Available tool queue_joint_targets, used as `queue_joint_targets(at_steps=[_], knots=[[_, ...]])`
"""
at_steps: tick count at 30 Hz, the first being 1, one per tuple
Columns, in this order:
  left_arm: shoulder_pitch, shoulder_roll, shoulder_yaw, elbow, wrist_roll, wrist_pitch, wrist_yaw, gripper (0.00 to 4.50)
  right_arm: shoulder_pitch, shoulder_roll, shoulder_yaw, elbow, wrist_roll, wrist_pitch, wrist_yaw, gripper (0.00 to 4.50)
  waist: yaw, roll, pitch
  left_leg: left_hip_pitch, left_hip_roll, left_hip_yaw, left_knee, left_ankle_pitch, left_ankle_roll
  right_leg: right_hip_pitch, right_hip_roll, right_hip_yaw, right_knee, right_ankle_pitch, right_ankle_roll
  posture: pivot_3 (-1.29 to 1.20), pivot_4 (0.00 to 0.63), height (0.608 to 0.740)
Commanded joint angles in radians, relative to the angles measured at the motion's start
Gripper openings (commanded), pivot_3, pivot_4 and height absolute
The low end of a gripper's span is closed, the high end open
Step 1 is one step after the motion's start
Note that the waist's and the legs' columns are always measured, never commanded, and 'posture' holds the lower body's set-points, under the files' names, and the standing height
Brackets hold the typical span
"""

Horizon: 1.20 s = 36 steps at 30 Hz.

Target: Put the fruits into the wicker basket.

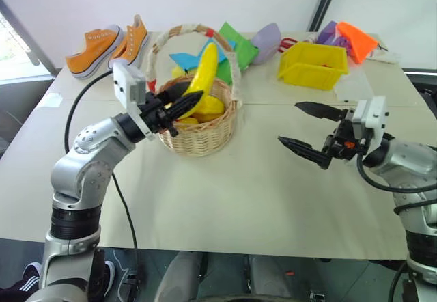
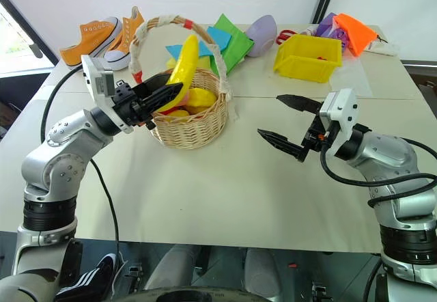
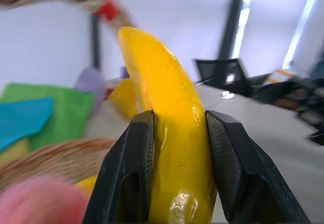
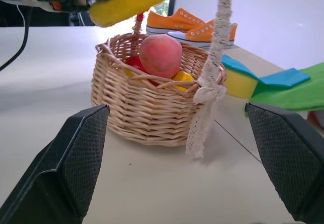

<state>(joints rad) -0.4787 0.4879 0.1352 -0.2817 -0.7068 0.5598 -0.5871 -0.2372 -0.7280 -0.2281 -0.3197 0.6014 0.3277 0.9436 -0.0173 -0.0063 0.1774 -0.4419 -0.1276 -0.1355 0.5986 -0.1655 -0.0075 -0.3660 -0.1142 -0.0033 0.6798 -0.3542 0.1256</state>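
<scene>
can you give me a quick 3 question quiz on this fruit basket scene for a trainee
1. True or false: the left gripper is shut on the banana.
2. Where is the peach? A) on the table B) in the wicker basket C) in the yellow bin
3. Fill in: the right gripper is ____ and holds nothing.

Key:
1. True
2. B
3. open
</scene>
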Motion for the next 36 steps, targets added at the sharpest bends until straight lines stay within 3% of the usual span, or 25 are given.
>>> queue_joint_targets(at_steps=[1, 6, 9, 17, 20, 24, 32, 36], knots=[[0.001, 0.028, 0.032, -0.013, 0.019, 0.010, 0.024, 1.63, -0.020, 0.000, 0.001, -0.009, -0.001, -0.010, -0.001, 4.50, 0.001, 0.000, 0.000, 0.000, 0.000, 0.000, 0.000, 0.000, 0.000, 0.000, 0.000, 0.000, 0.000, 0.000, 0.000, 0.00, 0.150, 0.740], [0.019, 0.020, 0.028, -0.013, 0.048, -0.016, 0.034, 1.63, -0.037, 0.005, 0.012, -0.002, -0.007, -0.012, -0.006, 4.50, 0.002, 0.000, 0.000, 0.000, 0.000, 0.000, 0.000, 0.000, 0.000, 0.000, 0.000, 0.000, 0.000, 0.000, 0.000, 0.00, 0.150, 0.740], [-0.045, -0.044, 0.028, 0.069, 0.074, -0.015, 0.120, 1.63, -0.044, 0.015, 0.031, 0.002, -0.017, -0.020, -0.008, 4.50, 0.005, 0.000, 0.000, 0.000, 0.000, 0.000, 0.000, 0.000, 0.000, 0.000, 0.000, 0.000, 0.000, 0.000, 0.000, 0.00, 0.150, 0.740], [-0.067, -0.103, -0.002, 0.064, 0.066, 0.012, 0.120, 1.63, -0.049, 0.026, 0.046, -0.006, -0.025, -0.022, -0.017, 4.50, 0.000, -0.002, 0.000, 0.000, 0.000, 0.000, 0.001, 0.001, -0.002, 0.000, 0.000, 0.000, 0.001, 0.000, 0.001, 0.00, 0.150, 0.740], [-0.082, -0.121, 0.025, 0.091, 0.059, 0.025, 0.153, 2.56, -0.046, 0.027, 0.046, -0.011, -0.026, -0.021, -0.021, 4.50, 0.000, -0.002, 0.000, 0.000, 0.000, 0.000, 0.001, 0.001, -0.002, 0.000, 0.000, 0.000, 0.001, 0.000, 0.001, 0.00, 0.150, 0.740], [-0.065, -0.108, 0.007, 0.054, 0.033, 0.042, 0.103, 4.48, -0.041, 0.027, 0.044, -0.020, -0.022, -0.015, -0.025, 4.50, 0.001, -0.002, 0.000, 0.000, 0.000, 0.000, 0.001, 0.001, -0.002, 0.000, 0.000, 0.000, 0.001, 0.000, 0.001, 0.00, 0.150, 0.740], [0.065, 0.030, 0.078, -0.117, -0.045, 0.030, -0.069, 4.48, -0.042, 0.032, 0.049, -0.025, -0.014, -0.001, -0.039, 4.50, -0.005, -0.002, -0.001, 0.000, 0.000, 0.000, 0.001, 0.001, -0.002, -0.001, 0.000, 0.001, 0.001, 0.000, 0.000, 0.00, 0.150, 0.740], [0.216, 0.118, 0.188, -0.206, -0.110, 0.035, -0.137, 4.48, -0.071, 0.105, 0.071, -0.011, -0.052, -0.011, -0.143, 4.50, -0.004, -0.001, -0.001, 0.000, 0.001, 0.000, 0.000, 0.001, -0.002, -0.001, 0.000, 0.001, 0.001, 0.000, 0.000, 0.00, 0.150, 0.740]])
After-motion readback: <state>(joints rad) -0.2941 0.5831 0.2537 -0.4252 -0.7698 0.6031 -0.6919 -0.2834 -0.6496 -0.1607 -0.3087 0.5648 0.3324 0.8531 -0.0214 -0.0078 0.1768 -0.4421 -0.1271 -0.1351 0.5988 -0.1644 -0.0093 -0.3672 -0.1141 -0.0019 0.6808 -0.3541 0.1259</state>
